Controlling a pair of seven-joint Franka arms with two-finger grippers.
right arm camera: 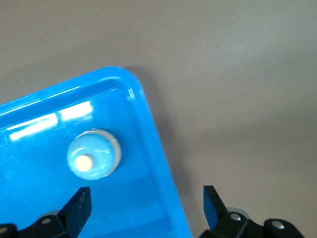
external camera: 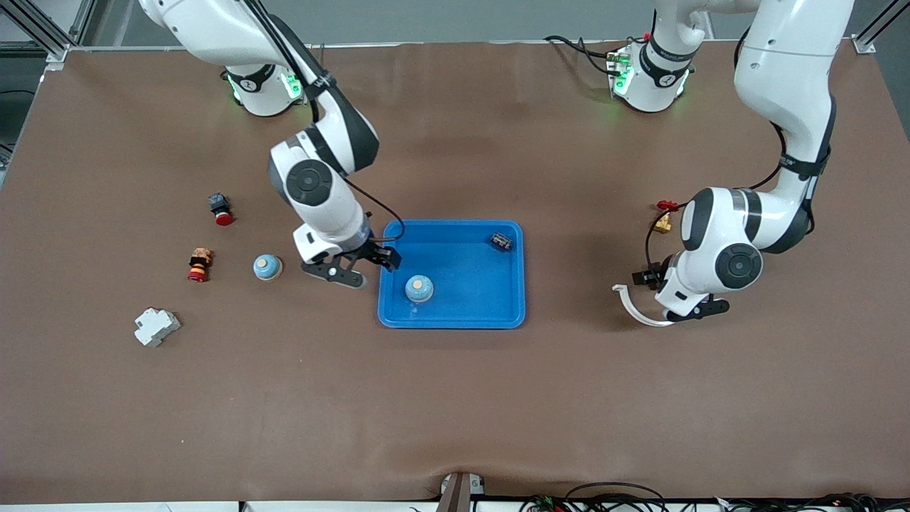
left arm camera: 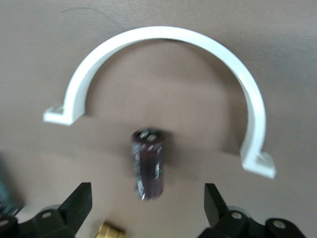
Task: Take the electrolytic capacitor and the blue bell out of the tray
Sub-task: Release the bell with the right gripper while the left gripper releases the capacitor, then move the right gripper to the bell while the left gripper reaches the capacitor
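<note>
Capacitor [left arm camera: 148, 166] and bell [external camera: 419, 288] first. From the high front camera, one bell sits in the blue tray [external camera: 498, 316], toward the tray's right-arm end and its nearer edge. A second bell [external camera: 267, 267] rests on the table outside the tray, toward the right arm's end. A small dark part [external camera: 500, 242] lies in the tray's corner farthest from the camera, on the left-arm side. The right gripper [external camera: 366, 267] hangs over the tray's edge at the right arm's end, fingers apart, holding nothing. The left gripper [external camera: 679, 302] is low at the left arm's end of the table, just beside a white curved clamp [external camera: 635, 307]; the capacitor is hidden under it in this view. Two red-tipped buttons [external camera: 220, 208] [external camera: 200, 264] and a white block [external camera: 156, 326] lie out toward the right arm's end.

Now the left wrist camera: the dark cylindrical capacitor lies on the brown table inside the arc of the white clamp [left arm camera: 168, 44], between the spread fingers [left arm camera: 79, 203] and touching neither. A brass piece [left arm camera: 111, 231] peeks in at the edge.

On the right wrist camera, the bell [right arm camera: 93, 154] sits in the tray [right arm camera: 158, 148] near its rim, and the black fingers [right arm camera: 214, 203] stand wide apart, one over the tray and one over bare table.
</note>
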